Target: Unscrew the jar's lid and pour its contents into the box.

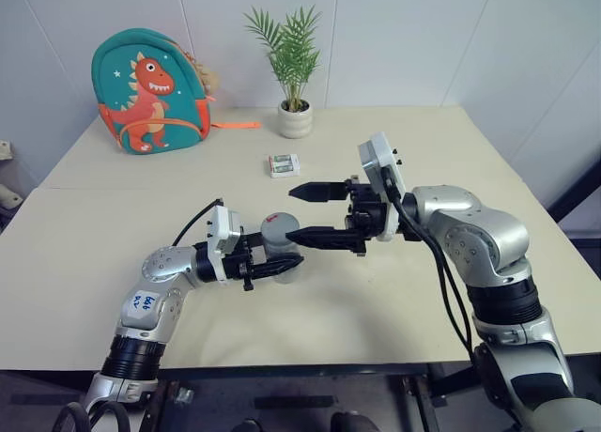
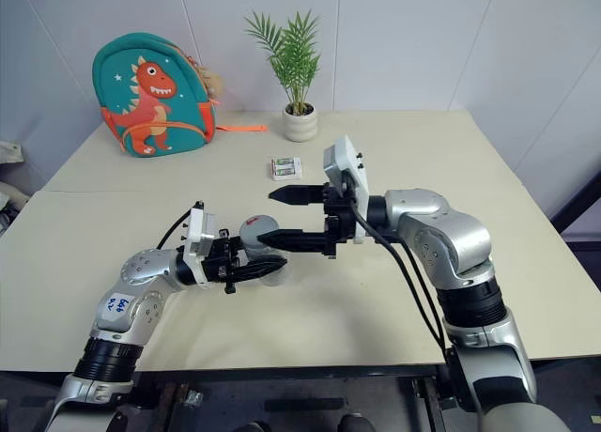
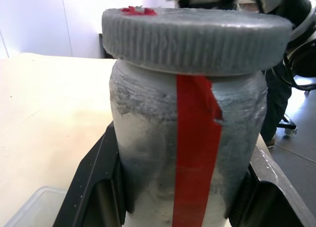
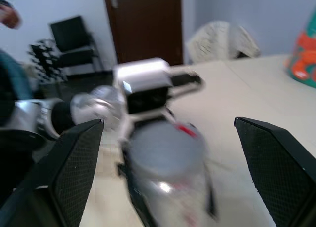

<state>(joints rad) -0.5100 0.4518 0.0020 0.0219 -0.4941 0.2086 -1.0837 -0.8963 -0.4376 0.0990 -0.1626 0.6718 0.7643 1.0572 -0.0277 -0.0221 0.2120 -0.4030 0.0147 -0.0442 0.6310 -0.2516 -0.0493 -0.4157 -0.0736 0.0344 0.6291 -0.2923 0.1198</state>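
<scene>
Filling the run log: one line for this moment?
left gripper: shut on jar | lid: on | right gripper: open, beside lid | box: by jar

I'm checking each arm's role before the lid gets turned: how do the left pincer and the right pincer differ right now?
The left pincer is shut on the jar, while the right pincer is open and holds nothing. The left pincer sits lower, at the jar's body; the right pincer is higher, its fingers apart near the lid. Both have two black fingers and point toward each other over the table.

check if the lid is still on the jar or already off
On. In the left wrist view the ribbed grey lid sits on the jar, held upright in the left gripper; the right gripper is open beside it.
</scene>
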